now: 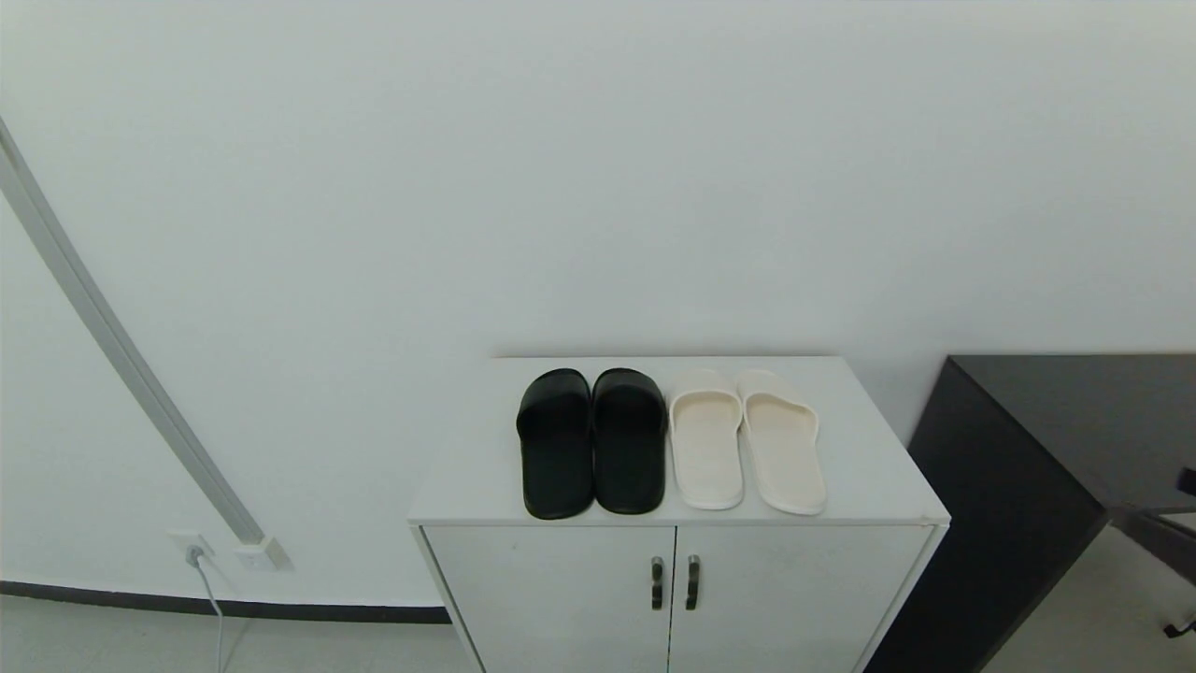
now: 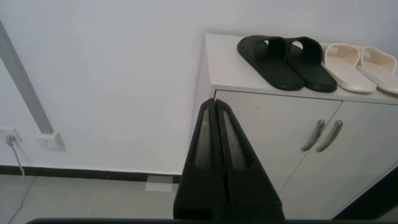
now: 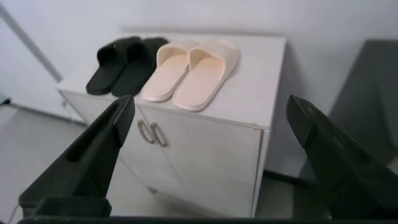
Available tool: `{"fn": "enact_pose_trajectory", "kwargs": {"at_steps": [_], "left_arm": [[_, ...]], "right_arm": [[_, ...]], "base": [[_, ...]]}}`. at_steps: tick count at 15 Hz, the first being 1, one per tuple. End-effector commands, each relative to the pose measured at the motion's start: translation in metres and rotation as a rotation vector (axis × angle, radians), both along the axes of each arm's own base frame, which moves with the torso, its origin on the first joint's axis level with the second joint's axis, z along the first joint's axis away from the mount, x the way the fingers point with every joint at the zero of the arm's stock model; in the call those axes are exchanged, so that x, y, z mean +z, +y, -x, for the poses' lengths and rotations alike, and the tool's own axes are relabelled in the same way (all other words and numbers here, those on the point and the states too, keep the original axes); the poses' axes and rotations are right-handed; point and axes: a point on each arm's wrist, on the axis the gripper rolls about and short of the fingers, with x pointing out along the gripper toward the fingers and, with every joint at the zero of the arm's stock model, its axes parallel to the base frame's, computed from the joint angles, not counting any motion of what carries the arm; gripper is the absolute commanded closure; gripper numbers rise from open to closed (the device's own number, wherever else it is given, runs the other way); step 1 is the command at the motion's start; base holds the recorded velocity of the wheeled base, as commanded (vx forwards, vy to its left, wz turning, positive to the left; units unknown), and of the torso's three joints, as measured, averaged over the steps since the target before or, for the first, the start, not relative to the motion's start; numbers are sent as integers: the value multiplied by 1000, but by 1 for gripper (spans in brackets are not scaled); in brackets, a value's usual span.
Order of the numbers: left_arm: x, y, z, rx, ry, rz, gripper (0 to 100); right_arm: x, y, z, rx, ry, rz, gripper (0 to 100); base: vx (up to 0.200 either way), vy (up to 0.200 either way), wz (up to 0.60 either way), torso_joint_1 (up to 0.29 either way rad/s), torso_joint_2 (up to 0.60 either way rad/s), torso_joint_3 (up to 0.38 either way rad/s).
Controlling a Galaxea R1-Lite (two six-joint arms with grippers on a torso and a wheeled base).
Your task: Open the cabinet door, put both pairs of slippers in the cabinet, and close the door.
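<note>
Slippers (image 1: 630,449): we count four, one black pair (image 1: 591,441) and one cream pair (image 1: 747,439), side by side atop the cabinet (image 1: 888,472). Its two doors (image 1: 561,598) are shut, two handles (image 1: 674,582) adjacent. Left claw (image 2: 216,102) pressed together; right claw (image 3: 210,102) spread wide.

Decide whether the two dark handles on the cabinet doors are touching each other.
Apart. The head view shows the left handle and the right handle standing upright side by side, with a clear white gap between them.
</note>
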Motion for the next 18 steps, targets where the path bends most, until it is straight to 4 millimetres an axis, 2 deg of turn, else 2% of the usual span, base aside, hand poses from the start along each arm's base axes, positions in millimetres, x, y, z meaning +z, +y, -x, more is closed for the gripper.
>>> {"fn": "enact_pose_trajectory", "kwargs": {"at_steps": [1, 2, 3, 7, 11, 15, 18], "left_arm": [[0, 0, 0, 1, 0, 0, 100], [0, 0, 0, 1, 0, 0, 100], [0, 0, 0, 1, 0, 0, 100], [0, 0, 0, 1, 0, 0, 100], [0, 0, 0, 1, 0, 0, 100], [0, 0, 0, 1, 0, 2, 100], [0, 0, 0, 1, 0, 2, 100]], "right_arm": [[-7, 69, -47, 97, 109, 59, 0], [-7, 99, -58, 78, 116, 41, 0], [-12, 122, -72, 36, 129, 44, 0], [-40, 174, -123, -113, 121, 83, 0], [-62, 202, -169, -247, 93, 90, 0], [-86, 215, -205, -347, 93, 118, 0], [-94, 217, -228, -379, 87, 106, 0]], "base": [[0, 0, 0, 0, 0, 0], [0, 0, 0, 0, 0, 0], [0, 0, 0, 0, 0, 0], [0, 0, 0, 0, 0, 0], [0, 0, 0, 0, 0, 0], [0, 0, 0, 0, 0, 0], [0, 0, 0, 0, 0, 0]]}}
